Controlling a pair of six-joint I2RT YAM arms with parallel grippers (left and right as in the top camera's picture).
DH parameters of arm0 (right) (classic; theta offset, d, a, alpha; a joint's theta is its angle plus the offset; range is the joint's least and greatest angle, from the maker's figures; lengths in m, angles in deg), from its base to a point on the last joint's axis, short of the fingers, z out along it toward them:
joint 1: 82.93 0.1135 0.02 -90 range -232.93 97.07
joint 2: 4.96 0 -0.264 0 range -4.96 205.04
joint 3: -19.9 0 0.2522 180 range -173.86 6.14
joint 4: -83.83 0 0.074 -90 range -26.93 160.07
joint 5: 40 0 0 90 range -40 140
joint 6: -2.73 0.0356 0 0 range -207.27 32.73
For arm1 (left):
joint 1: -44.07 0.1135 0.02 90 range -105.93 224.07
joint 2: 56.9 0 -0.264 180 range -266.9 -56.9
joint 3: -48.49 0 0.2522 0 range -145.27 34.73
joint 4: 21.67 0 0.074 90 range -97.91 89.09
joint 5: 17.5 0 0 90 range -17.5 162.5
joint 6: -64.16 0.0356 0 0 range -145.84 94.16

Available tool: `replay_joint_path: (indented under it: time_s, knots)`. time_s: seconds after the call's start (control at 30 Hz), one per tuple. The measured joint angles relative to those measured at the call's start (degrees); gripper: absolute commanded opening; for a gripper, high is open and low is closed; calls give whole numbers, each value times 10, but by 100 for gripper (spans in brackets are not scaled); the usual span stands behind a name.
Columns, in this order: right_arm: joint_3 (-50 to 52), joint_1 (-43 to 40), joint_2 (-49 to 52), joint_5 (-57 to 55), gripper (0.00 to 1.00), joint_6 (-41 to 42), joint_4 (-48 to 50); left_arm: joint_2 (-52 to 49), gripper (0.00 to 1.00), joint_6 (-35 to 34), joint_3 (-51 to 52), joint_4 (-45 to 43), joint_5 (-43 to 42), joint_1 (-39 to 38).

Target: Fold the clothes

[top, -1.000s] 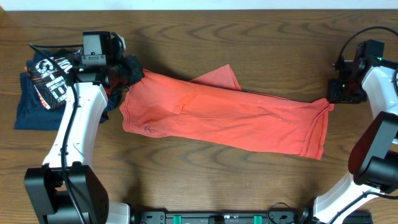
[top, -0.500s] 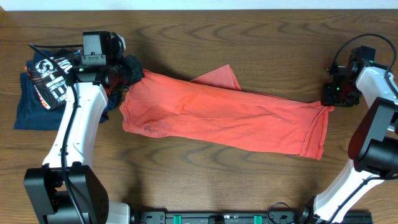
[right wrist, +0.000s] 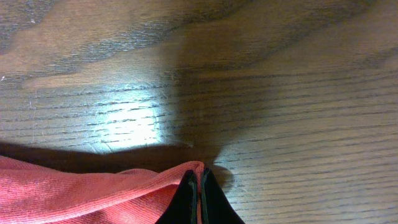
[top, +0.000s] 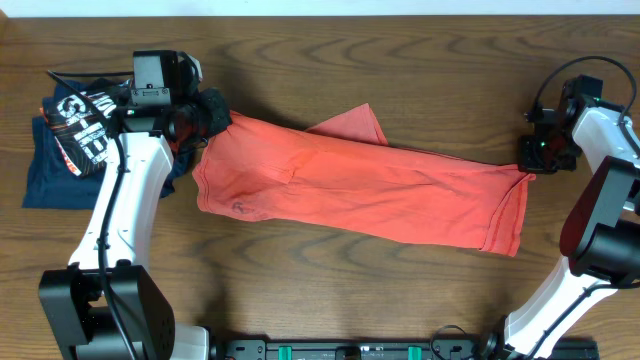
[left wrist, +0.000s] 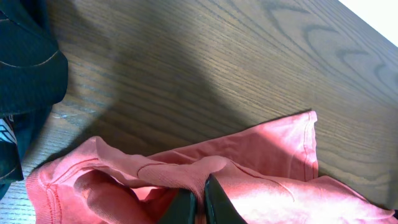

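**A:** From overhead, where is the coral-red shirt (top: 360,190)?

**B:** It lies lengthwise across the middle of the wooden worktop (top: 330,300), drawn out between the two arms. One sleeve (top: 350,125) sticks out toward the far edge.

**A:** And the arms?

**B:** The left gripper (top: 207,122) sits at the shirt's upper left corner and the right gripper (top: 532,163) at its upper right corner. From up here I cannot tell how the jaws stand. Navy garments (top: 60,150) with white lettering lie in a heap at the left end of the worktop, just beside the left arm.

**A:** What does the left wrist view give?

**B:** The left gripper (left wrist: 196,205) is closed, its two dark fingers pinched on a bunched fold of the coral-red shirt (left wrist: 267,152). The fabric crumples around the fingers, and farther out a hemmed edge lies flat on the wood. Dark navy cloth fills the left edge of that view.

**A:** And the right wrist view?

**B:** The right gripper (right wrist: 199,196) is closed too — its fingers are pressed together with a thin strip of coral fabric between them, right at the shirt's corner. The rest of the shirt (right wrist: 74,190) trails off to the lower left, and beyond the fingertips there is only bare wood with a bright patch of glare
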Motion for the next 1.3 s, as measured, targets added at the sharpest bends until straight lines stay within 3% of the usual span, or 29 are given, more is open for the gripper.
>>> replay_joint_path:
  time_s: [0.27,0.47,0.87,1.3]
  knots:
    - [-1,0,0,0,1,7,-9,0,6,0,0,-1,0,0]
    - [-50,0,-21,1,1,25,-82,3,6,0,0,-6,0,0]
    - [-150,-2,-279,1,1,64,-105,174,6,-22,-1,-9,-7,30]
    - [-151,-58,-463,0,1,79,-83,301,6,-96,-2,-87,-198,141]
